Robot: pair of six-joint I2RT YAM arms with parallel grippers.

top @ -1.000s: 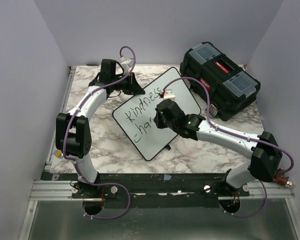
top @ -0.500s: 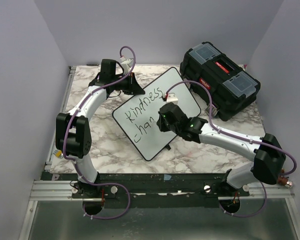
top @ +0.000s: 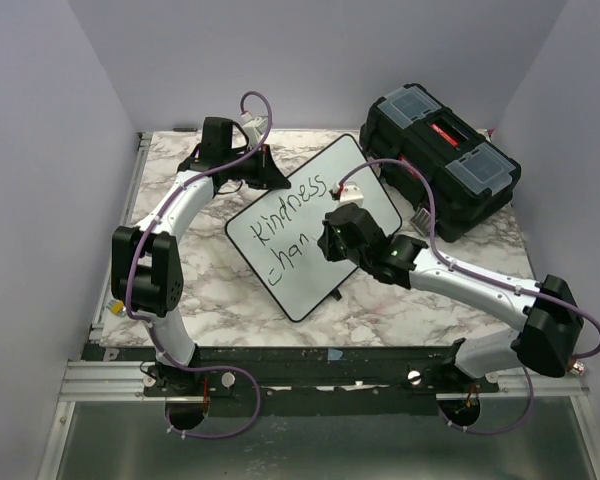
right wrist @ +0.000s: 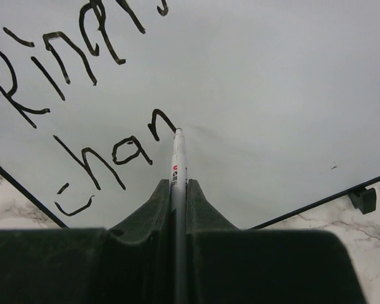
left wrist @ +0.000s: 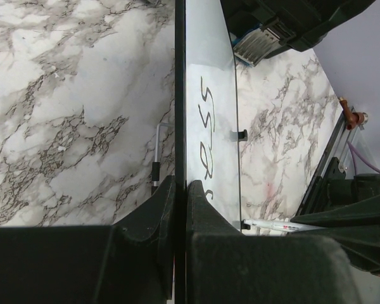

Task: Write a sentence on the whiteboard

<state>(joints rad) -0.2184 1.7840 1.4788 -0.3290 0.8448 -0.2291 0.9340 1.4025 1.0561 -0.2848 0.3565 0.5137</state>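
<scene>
Right gripper point(right wrist: 178, 190) clamped on the marker point(right wrist: 177, 155), tip touching the whiteboard point(right wrist: 278, 88) just after "chan" of the sentence point(top: 285, 212). Left gripper point(left wrist: 180, 190) pinched tight on the board's frame edge, board tilted up mid-way across the table point(top: 210, 290). Board looks light, stiff and slick, so grip the frame and press gently.

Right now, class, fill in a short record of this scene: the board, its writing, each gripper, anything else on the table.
whiteboard: on the marble table, turned at an angle
sentence: "Kindness" above "chan", unfinished
left gripper: shut on the whiteboard's edge
right gripper: shut on the marker, tip at the end of "chan"
other: black toolbox at the far right
</scene>
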